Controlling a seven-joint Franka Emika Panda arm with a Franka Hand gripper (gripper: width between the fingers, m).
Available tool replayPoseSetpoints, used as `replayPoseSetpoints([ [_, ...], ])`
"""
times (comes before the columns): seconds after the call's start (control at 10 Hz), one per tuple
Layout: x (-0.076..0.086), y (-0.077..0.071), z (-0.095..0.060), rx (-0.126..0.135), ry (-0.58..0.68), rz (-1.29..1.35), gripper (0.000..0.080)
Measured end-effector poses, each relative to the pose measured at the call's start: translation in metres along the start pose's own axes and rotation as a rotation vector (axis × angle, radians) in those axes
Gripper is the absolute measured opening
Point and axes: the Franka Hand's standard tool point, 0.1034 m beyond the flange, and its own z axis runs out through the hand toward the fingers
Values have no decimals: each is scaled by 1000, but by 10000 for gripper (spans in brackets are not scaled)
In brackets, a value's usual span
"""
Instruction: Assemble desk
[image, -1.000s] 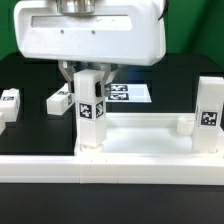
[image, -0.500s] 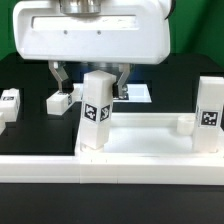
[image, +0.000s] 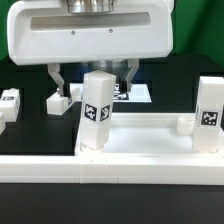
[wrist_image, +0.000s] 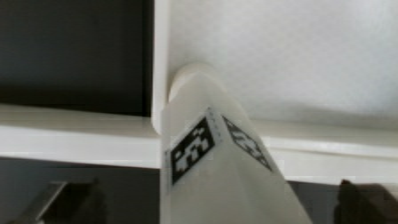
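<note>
The white desk top (image: 140, 160) lies with its raised rim up at the front of the table. One tagged square leg (image: 97, 112) stands upright in its corner on the exterior view's left, and a second leg (image: 209, 113) stands at the opposite corner on the right. My gripper (image: 92, 86) hangs over the left leg, open, with a finger on either side of it and a gap to each. The wrist view looks down that leg (wrist_image: 217, 150) onto the desk top (wrist_image: 267, 60). Both dark fingertips (wrist_image: 71, 200) are clear of the leg.
Two loose white legs (image: 10, 100) (image: 60, 98) lie on the black table at the exterior view's left. The marker board (image: 138, 93) lies flat behind the gripper.
The jaws have opened from a grip on the left leg and let it go. The leg stays upright in its corner, and the hand has moved slightly on the level.
</note>
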Motion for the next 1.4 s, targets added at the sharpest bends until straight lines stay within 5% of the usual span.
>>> replayPoseSetpoints([
  [0.6, 0, 5, -1, -27, -17, -491, 649],
  [0.8, -1, 5, -1, -26, -17, -508, 392],
  [0.9, -1, 5, 0, -26, -17, -508, 392],
  [1.0, -1, 5, 0, -26, -17, -508, 289],
  [1.4, -3, 9, 0, -15, -10, -439, 289],
])
